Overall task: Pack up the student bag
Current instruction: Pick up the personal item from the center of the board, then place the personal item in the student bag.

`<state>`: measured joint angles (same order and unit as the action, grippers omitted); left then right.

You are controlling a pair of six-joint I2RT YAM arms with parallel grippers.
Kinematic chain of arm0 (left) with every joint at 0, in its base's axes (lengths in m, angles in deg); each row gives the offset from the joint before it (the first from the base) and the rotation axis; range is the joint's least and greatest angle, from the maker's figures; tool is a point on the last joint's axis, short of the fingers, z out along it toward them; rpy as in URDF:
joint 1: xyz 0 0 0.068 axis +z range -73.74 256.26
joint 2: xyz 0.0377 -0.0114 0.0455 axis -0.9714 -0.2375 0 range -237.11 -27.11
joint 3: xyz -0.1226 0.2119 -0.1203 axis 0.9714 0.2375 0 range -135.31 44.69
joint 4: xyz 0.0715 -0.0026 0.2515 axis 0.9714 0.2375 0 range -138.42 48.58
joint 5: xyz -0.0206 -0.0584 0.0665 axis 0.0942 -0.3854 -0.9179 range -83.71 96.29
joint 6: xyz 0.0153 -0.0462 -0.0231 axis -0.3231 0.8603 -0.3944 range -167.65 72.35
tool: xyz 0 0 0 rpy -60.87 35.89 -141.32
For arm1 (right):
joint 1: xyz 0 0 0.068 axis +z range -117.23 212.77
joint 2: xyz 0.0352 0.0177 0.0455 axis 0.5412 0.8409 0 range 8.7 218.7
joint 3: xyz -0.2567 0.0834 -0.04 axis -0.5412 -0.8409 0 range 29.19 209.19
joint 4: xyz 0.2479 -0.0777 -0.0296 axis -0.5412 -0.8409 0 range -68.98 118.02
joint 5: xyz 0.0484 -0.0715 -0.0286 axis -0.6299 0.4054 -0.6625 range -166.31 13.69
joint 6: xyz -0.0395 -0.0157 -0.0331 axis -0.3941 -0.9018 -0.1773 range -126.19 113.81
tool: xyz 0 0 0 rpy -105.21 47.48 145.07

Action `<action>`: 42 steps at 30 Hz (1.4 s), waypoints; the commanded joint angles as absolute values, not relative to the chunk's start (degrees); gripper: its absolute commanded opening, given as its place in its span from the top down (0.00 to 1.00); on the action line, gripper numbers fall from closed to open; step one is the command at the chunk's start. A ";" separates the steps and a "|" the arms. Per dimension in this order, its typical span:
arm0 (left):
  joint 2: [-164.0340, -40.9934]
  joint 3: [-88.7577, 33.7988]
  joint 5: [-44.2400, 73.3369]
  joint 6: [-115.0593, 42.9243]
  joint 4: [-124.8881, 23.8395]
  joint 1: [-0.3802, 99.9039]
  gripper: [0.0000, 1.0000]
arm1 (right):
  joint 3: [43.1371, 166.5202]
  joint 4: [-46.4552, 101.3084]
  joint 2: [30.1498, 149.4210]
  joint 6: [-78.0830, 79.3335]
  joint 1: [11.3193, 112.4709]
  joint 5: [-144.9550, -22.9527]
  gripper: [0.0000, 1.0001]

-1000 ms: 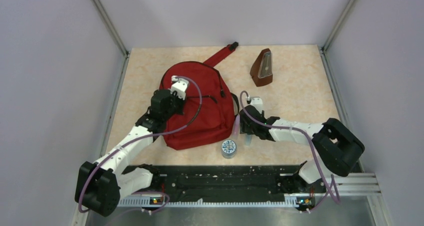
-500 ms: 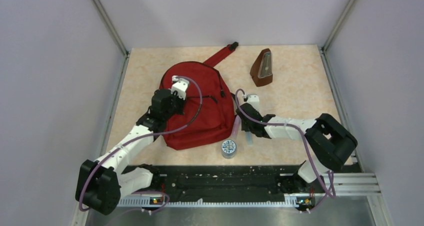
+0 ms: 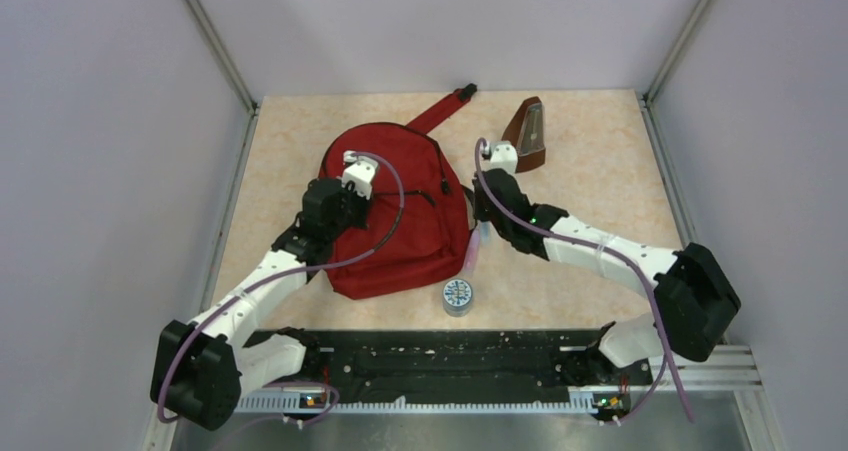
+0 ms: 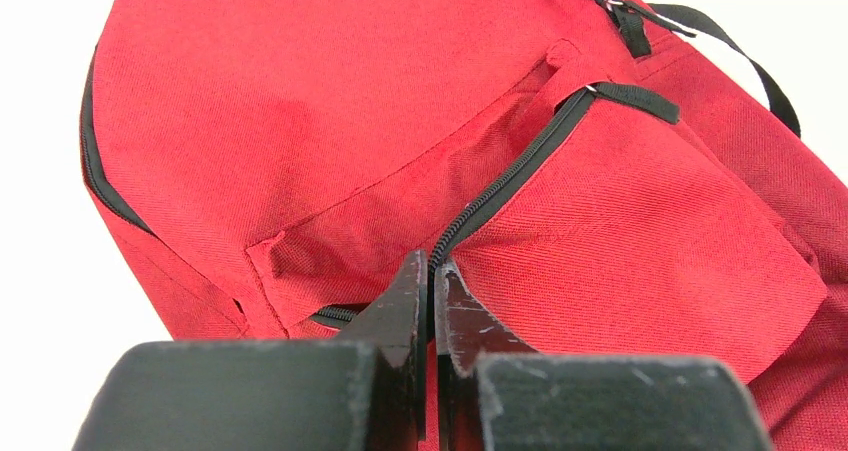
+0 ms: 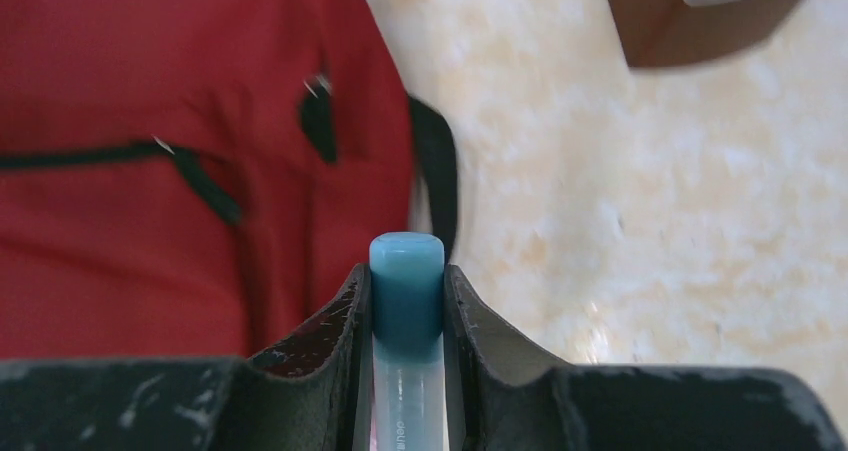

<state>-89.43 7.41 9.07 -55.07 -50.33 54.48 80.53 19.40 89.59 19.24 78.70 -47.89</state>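
Right hand (image 5: 405, 274) farther forward, clenched on blue-capped tube (image 5: 406, 306); left hand (image 4: 428, 264) pinching student bag (image 4: 300, 101).

Red student bag (image 3: 425, 246), blue-capped tube (image 5: 407, 281)

Desk (image 3: 600, 191): beige marbled top, matt, evenly lit, with soft shadows only.
Back wall (image 3: 450, 21): plain pale lilac-grey panel along the far edge.
Left wall (image 3: 100, 171), right wall (image 3: 770, 121): matching panels along the left and right edges.
Corner posts: grey metal strips rising from the far-left corner (image 3: 215, 39) and the far-right corner (image 3: 686, 36).
Near edge: black rail (image 3: 450, 356), then a brushed metal ledge (image 3: 450, 431).
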 commanded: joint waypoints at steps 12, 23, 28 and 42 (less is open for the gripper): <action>-86.90 7.50 13.96 -55.60 -53.76 54.64 1.00 | 112.81 40.71 115.10 12.02 79.22 -62.69 1.00; -87.92 7.19 15.32 -55.97 -53.43 54.71 1.00 | 127.75 40.76 128.67 15.54 80.65 -65.44 1.00; -87.96 7.30 15.07 -55.90 -53.69 54.65 1.00 | 127.58 39.18 130.63 16.84 81.10 -68.95 1.00; -87.14 7.77 12.72 -55.66 -54.13 54.72 1.00 | 119.78 28.41 125.13 13.34 81.20 -82.31 1.00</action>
